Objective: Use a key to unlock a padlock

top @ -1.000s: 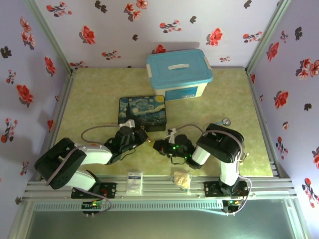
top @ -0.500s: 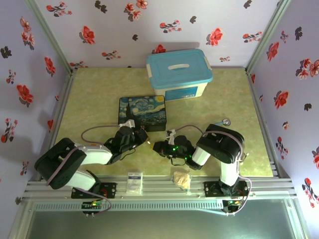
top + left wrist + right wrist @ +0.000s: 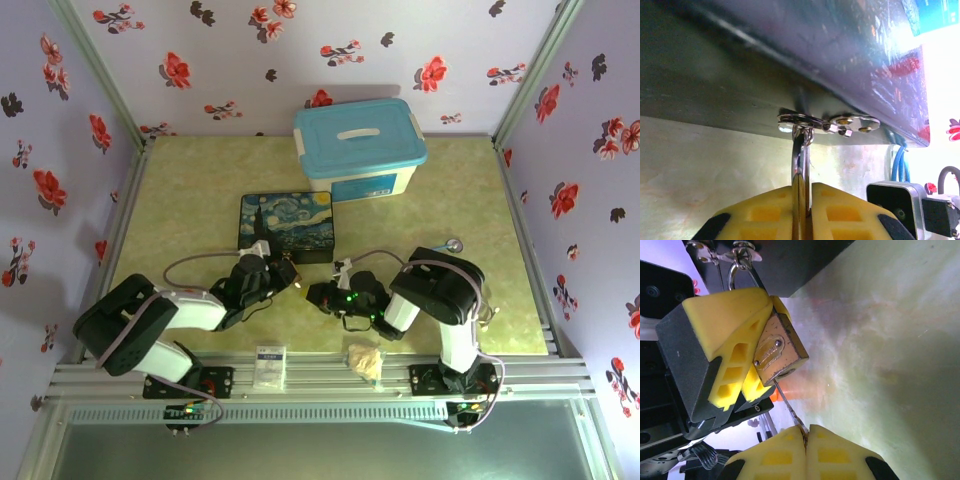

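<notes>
Left gripper (image 3: 802, 192) pinches the small brass-gold padlock (image 3: 777, 352) by its body. From the right wrist, its long axis runs from the thin silver shackle (image 3: 732, 275) at 11 o'clock, hooked through the hasp (image 3: 850, 121) of the dark blue swirl-painted tin box (image 3: 287, 225), to its base at 5 o'clock. Right gripper (image 3: 806, 432) clamps the thin dark grey key (image 3: 786, 405), blade pointing to 11 o'clock, touching that base.
</notes>
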Robot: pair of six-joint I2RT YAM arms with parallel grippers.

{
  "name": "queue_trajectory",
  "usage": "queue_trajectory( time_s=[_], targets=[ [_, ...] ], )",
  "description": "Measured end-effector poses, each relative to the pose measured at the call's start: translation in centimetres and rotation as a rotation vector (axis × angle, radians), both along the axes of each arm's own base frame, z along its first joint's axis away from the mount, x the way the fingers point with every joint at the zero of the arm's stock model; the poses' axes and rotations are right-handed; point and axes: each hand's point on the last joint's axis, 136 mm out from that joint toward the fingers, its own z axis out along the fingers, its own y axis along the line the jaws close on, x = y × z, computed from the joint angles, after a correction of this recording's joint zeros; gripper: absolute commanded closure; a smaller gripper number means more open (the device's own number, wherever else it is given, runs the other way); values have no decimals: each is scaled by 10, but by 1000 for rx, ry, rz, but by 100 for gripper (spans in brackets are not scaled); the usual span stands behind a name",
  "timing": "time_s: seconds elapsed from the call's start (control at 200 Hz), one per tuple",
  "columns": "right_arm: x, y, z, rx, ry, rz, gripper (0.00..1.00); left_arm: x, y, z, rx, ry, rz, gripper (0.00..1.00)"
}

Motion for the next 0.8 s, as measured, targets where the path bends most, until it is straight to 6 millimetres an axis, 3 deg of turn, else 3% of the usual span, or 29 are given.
queue_trajectory(
  time_s=[0.8],
  targets=[
    [10,-2,3,27,49,-6,100,4,-1,4,-77,-14,28,100]
  ],
)
